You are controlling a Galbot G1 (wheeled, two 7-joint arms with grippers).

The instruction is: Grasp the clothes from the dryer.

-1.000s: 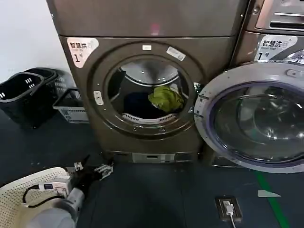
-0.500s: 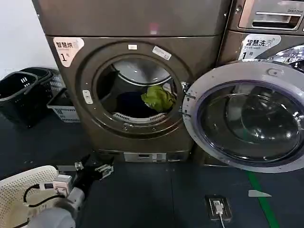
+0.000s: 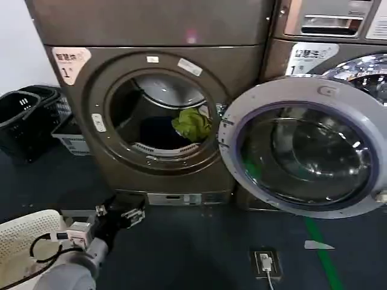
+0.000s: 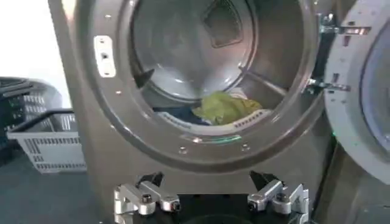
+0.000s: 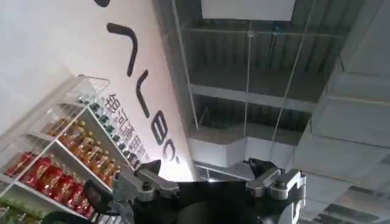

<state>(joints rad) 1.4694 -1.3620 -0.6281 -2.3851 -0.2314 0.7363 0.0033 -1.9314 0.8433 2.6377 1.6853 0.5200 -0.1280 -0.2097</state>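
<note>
The dryer [image 3: 91, 84] is the bronze-brown machine with the "1" sticker, and its round glass door [image 3: 302, 145] stands swung open to the right. Inside the drum lie the clothes: a yellow-green garment [image 3: 192, 124] at the right of the porthole and a dark garment [image 3: 156, 132] beside it. My left gripper [image 3: 130, 214] hangs low in front of the dryer's base, open and empty, well short of the porthole. The left wrist view looks into the drum over the open left gripper [image 4: 207, 181] at the yellow-green garment [image 4: 225, 108] and dark garment [image 4: 173, 115]. My right gripper [image 5: 206, 165] is open, pointing up at the ceiling.
Black baskets [image 3: 18, 118] and a pale crate [image 3: 68, 138] stand left of the dryer. A white perforated basket [image 3: 24, 232] sits by my left arm. A second machine [image 3: 338, 36] stands behind the open door. A floor socket [image 3: 266, 264] and green line [image 3: 317, 241] lie on the dark floor.
The dryer and baskets have slid leftward in the head view and the open door looms larger at the right. The left gripper keeps its place in the view.
</note>
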